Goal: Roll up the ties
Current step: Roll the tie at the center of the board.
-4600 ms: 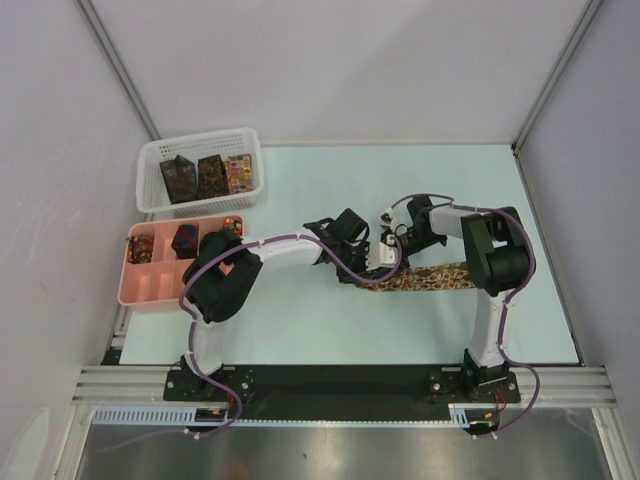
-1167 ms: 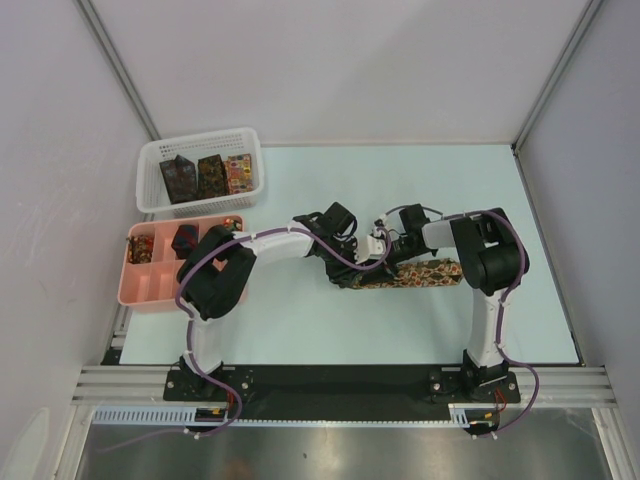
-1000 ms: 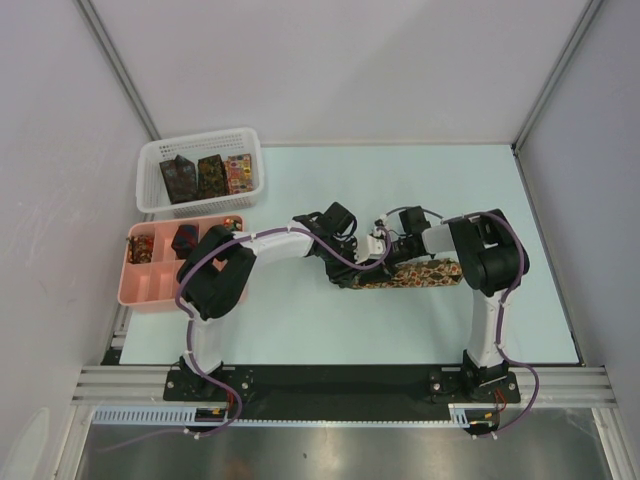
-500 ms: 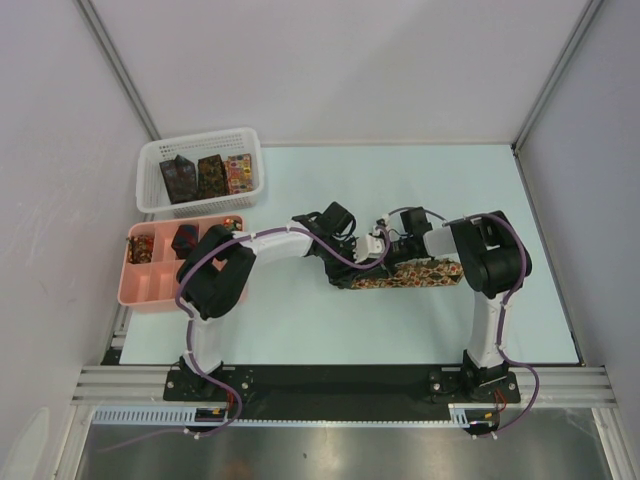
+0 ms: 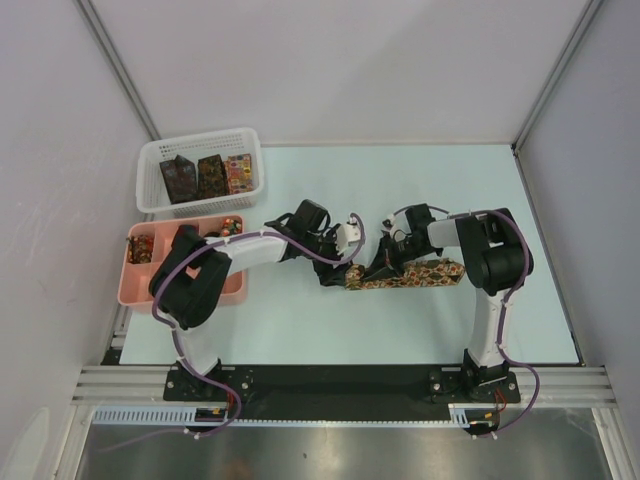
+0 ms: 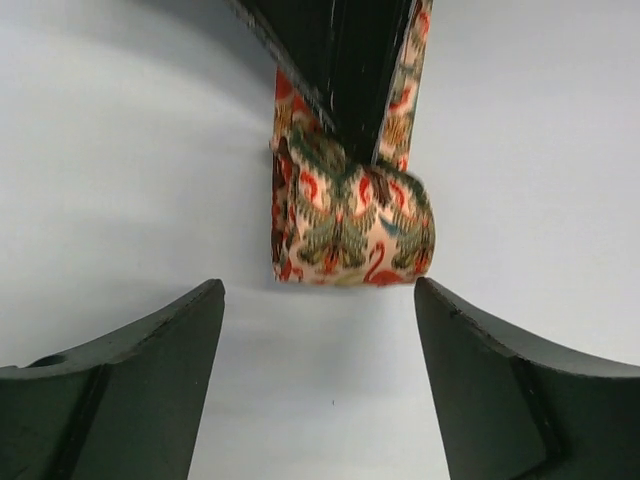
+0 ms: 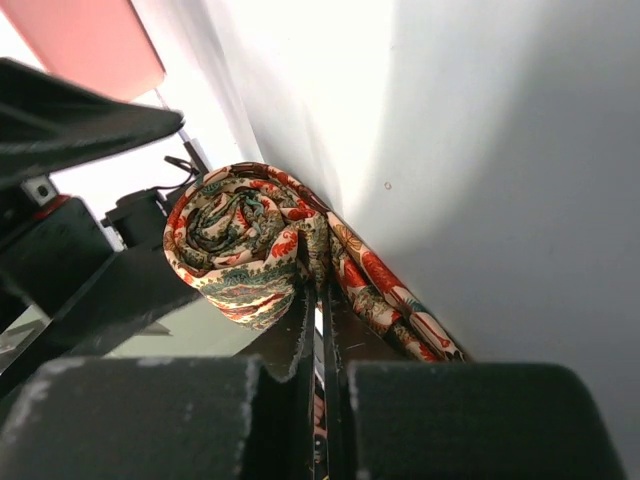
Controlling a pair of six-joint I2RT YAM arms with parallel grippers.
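the tie (image 5: 412,273) is lying mid-worktop (image 5: 300,335), one end wound into a roll (image 6: 350,228). the right tool (image 7: 318,296) is sitting closed, pressing the strip behind it. the left tool (image 6: 317,300) is gaping wide, empty, and should be closing squarely across the roll, keeping edges aligned.

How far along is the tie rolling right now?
Done: small rolls sit in the pink tray. In hand: the patterned tie has one end rolled, right gripper shut on it, left gripper open. Left: its flat tail, and seemingly three folded ties in the basket.
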